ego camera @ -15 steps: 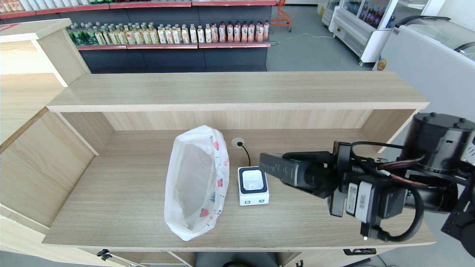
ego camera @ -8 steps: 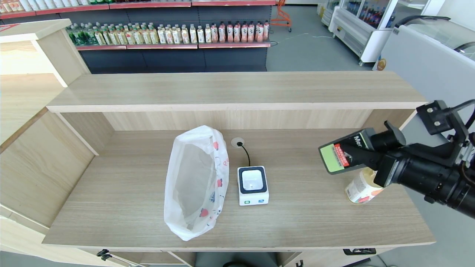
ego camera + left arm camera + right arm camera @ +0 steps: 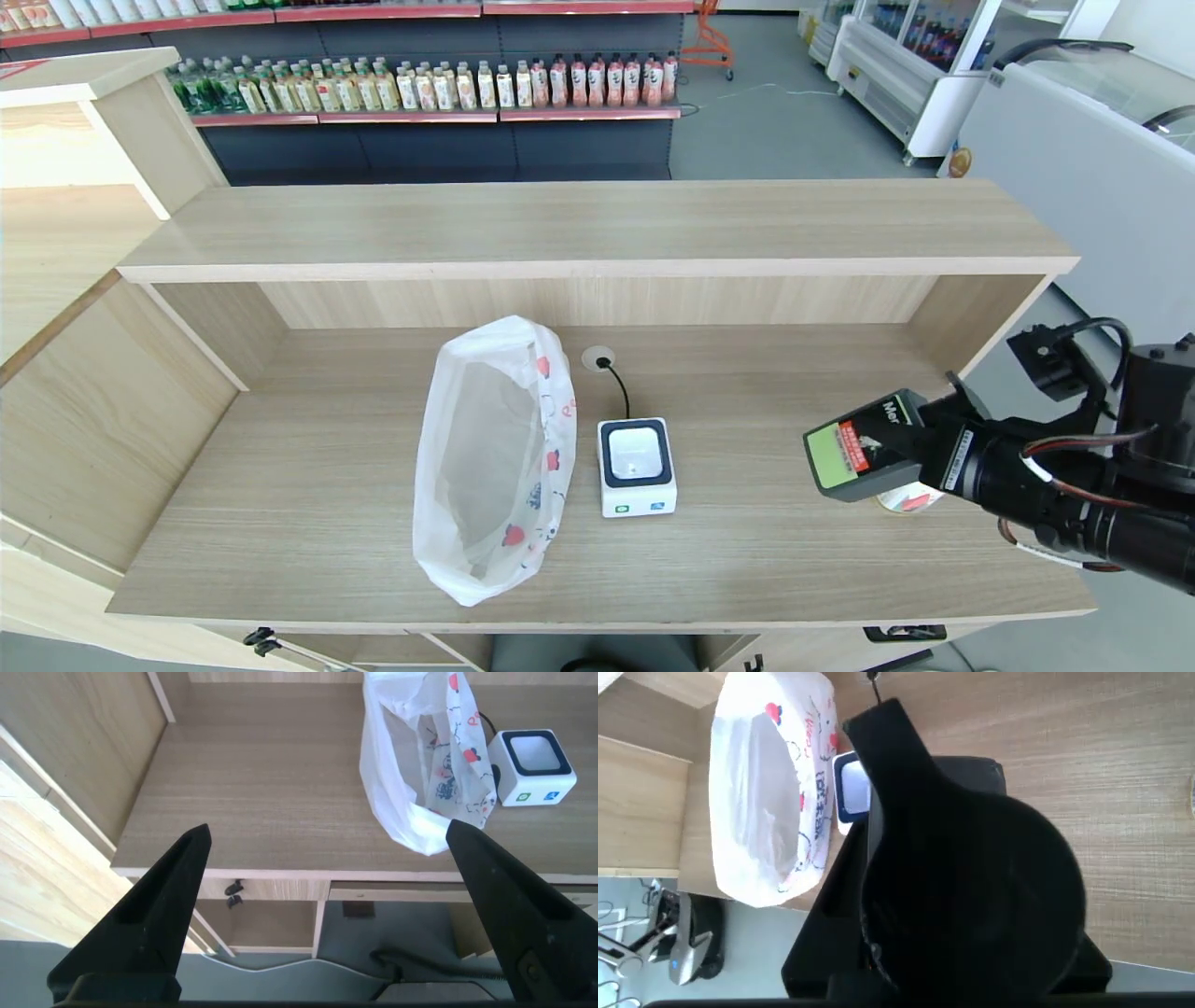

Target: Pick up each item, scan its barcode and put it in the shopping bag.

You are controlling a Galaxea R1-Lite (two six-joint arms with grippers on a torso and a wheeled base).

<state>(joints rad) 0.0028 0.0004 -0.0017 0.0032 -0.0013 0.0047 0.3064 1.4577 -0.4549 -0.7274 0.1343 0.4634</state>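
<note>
My right gripper (image 3: 924, 441) is shut on a dark box (image 3: 864, 448) with a green end and a red label, held well above the right side of the wooden counter (image 3: 766, 560). The box points toward the white barcode scanner (image 3: 637, 465), well to its right. A cream cup with red print (image 3: 907, 501) stands behind the box, mostly hidden. The white shopping bag (image 3: 495, 457) lies open left of the scanner. In the right wrist view the dark box (image 3: 962, 859) blocks the middle, with the bag (image 3: 766, 812) and scanner (image 3: 848, 789) beyond. My left gripper (image 3: 327, 924) is open over the counter's front edge.
The scanner's black cable (image 3: 618, 385) runs back to a round grommet (image 3: 597, 357). A raised wooden ledge (image 3: 597, 229) and side walls (image 3: 121, 411) enclose the counter. Bare counter lies between scanner and box and left of the bag (image 3: 252, 793).
My right arm has pulled the box away from the scanner to the right, first rising, then coming down a little, still well above the counter. Bag and scanner have not moved.
</note>
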